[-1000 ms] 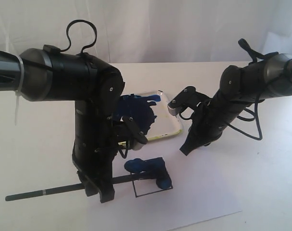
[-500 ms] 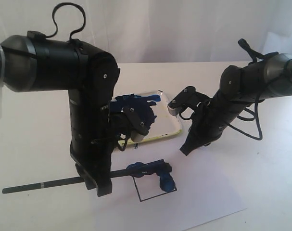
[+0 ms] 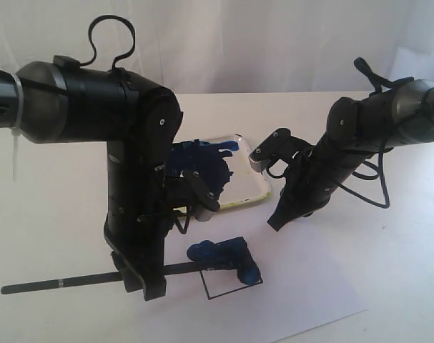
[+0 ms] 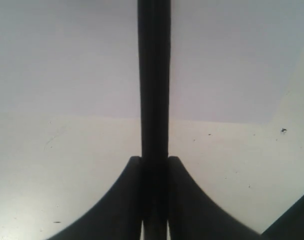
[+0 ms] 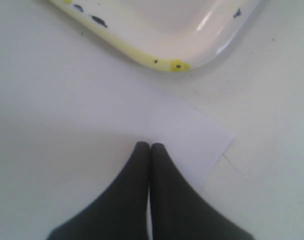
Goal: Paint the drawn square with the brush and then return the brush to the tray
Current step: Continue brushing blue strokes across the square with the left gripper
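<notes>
Left gripper [image 3: 151, 282] pinches brush [image 3: 59, 283]; tip shifts toward 6 o'clock; square [image 3: 232, 284] mostly unpainted; right gripper [image 5: 150, 148] closed, empty.

Brush [image 3: 74, 281] reaches onto square [image 3: 229, 281] from L, tray [image 3: 247, 179] behind.
</notes>
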Motion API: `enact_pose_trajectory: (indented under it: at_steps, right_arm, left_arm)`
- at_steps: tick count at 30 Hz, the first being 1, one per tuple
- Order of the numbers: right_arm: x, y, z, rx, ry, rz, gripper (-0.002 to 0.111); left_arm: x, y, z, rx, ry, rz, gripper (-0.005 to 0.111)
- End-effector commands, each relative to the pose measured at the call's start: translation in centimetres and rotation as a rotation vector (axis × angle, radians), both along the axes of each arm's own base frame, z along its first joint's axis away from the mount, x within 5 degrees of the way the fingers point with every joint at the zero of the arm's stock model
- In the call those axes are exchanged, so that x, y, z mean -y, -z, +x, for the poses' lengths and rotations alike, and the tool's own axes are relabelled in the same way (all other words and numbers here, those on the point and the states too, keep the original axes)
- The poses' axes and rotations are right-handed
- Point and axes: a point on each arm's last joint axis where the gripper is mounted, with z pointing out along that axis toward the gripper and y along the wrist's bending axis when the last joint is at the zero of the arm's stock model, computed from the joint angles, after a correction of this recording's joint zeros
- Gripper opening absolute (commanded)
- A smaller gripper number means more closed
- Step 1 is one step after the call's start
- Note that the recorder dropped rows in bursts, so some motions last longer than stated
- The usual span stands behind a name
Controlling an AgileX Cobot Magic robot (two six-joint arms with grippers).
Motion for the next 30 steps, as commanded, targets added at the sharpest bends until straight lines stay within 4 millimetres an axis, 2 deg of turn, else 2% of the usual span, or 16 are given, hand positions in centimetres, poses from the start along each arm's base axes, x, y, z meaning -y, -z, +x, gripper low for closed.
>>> enact_pose_trajectory:
  at_steps: [1, 15, 30]
  right_arm:
    - [0.1, 0.57, -0.12, -0.016, -0.027, -0.022, 0.0]
    - [0.1, 0.57, -0.12, -0.016, -0.027, -0.022, 0.0]
    - [0.11, 0.58, -0.12, -0.016, -0.029, -0.024, 0.0]
  left_arm:
    - [0.61, 0.49, -0.85, -0.041, 0.022, 0.029, 0.0]
    - [-0.03, 0.37, -1.35, -0.075, 0.019, 0.127, 0.0]
    - [-0.02, 0.18, -1.37, -0.073, 0.021, 0.121, 0.0]
